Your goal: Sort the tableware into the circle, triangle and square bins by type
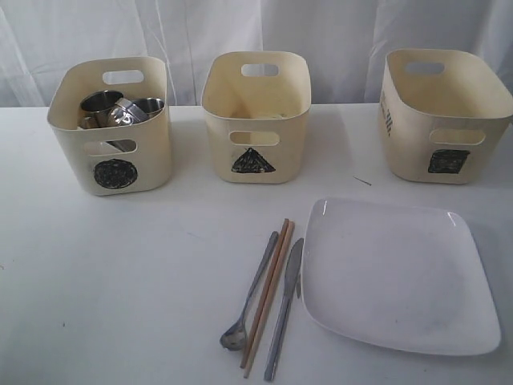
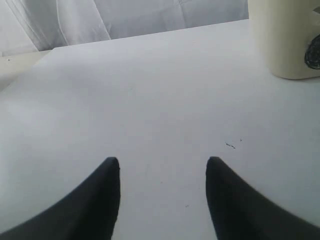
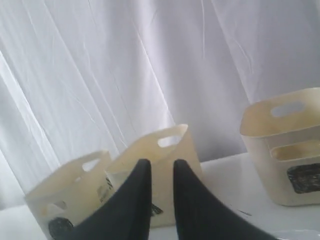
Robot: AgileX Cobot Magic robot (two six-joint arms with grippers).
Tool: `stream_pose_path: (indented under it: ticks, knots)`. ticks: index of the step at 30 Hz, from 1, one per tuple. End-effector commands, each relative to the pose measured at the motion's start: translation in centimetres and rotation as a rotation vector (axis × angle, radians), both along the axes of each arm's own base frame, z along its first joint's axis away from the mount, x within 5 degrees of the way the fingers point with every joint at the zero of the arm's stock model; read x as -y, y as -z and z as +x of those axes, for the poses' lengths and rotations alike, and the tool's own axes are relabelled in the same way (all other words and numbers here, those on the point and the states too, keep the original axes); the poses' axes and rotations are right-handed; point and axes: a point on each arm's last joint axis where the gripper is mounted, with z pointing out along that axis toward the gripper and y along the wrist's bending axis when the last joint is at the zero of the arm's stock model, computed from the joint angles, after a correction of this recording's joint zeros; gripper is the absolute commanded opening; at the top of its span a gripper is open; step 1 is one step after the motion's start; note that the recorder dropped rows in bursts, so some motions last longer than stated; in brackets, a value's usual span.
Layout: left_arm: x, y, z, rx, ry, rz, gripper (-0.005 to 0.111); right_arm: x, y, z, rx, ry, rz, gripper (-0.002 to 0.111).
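Note:
Two steel mugs (image 1: pixel 100 103) (image 1: pixel 148 106) sit inside the circle bin (image 1: pixel 76 152) at the back left. The triangle bin (image 1: pixel 255 120) stands in the middle and the square bin (image 1: pixel 445 128) at the right. On the table in front lie the steel spoon (image 1: pixel 250 297), the wooden chopsticks (image 1: pixel 268 293) and the steel knife (image 1: pixel 284 309), beside the large white square plate (image 1: pixel 397 273). Neither bowl shows clearly. My left gripper (image 2: pixel 162 162) is partly open over bare table near the circle bin (image 2: pixel 285 40). My right gripper (image 3: pixel 158 162) is raised facing the bins, its jaws a narrow gap apart and empty.
A white curtain (image 1: pixel 256 32) hangs behind the bins. Neither arm appears in the exterior view. The right wrist view shows the circle bin (image 3: pixel 70 190), the triangle bin (image 3: pixel 187 155) and the square bin (image 3: pixel 285 150) in a row on the white table (image 1: pixel 120 281).

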Motion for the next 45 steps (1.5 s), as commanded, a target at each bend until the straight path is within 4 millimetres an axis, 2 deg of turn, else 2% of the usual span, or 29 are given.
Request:
stream_pose_path:
  ticks: [1, 5, 13, 17, 20, 24, 26, 31, 34, 36, 41, 45]
  knots:
    - [0.0, 0.1, 0.0, 0.008, -0.003, -0.008, 0.056, 0.0, -0.9, -0.3, 0.113, -0.025, 0.078, 0.016]
    - [0.0, 0.1, 0.0, 0.008, -0.003, -0.008, 0.056, 0.0, -1.1, -0.4, 0.134, -0.029, 0.086, 0.016]
    - [0.0, 0.1, 0.0, 0.008, -0.003, -0.008, 0.056, 0.0, -0.5, -0.2, 0.054, -0.047, 0.183, 0.016]
    - [0.0, 0.1, 0.0, 0.008, -0.003, -0.008, 0.056, 0.1, 0.4, 0.0, -0.099, -0.018, 0.146, 0.016]
    - [0.0, 0.1, 0.0, 0.008, -0.003, -0.008, 0.056, 0.1, -0.3, 0.0, -0.191, -0.015, 0.123, 0.016]
    - [0.0, 0.1, 0.0, 0.008, -0.003, -0.008, 0.056, -0.4, -1.5, 1.1, -0.296, -0.058, 0.027, 0.016]
    - [0.0, 0.1, 0.0, 0.008, -0.003, -0.008, 0.056, -0.9, -2.2, 2.0, -0.379, -0.089, -0.060, 0.016]
    - [0.0, 0.1, 0.0, 0.008, -0.003, -0.008, 0.056, -2.8, -5.3, 4.5, -0.592, -0.246, -0.401, 0.016]
    - [0.0, 0.1, 0.0, 0.008, -0.003, -0.008, 0.056, -4.4, -7.7, 6.5, -0.693, -0.357, -0.498, 0.016]
    - [0.0, 0.1, 0.0, 0.008, -0.003, -0.008, 0.056, -5.5, -8.6, 8.2, -0.765, -0.432, -0.581, 0.016]
    - [0.0, 0.1, 0.0, 0.008, -0.003, -0.008, 0.056, -8.2, -10.2, 12.8, -0.931, -0.591, -0.777, 0.016]
    - [0.0, 0.1, 0.0, 0.008, -0.003, -0.008, 0.056, -11.1, -10.2, 16.3, -1.032, -0.700, -0.856, 0.016]
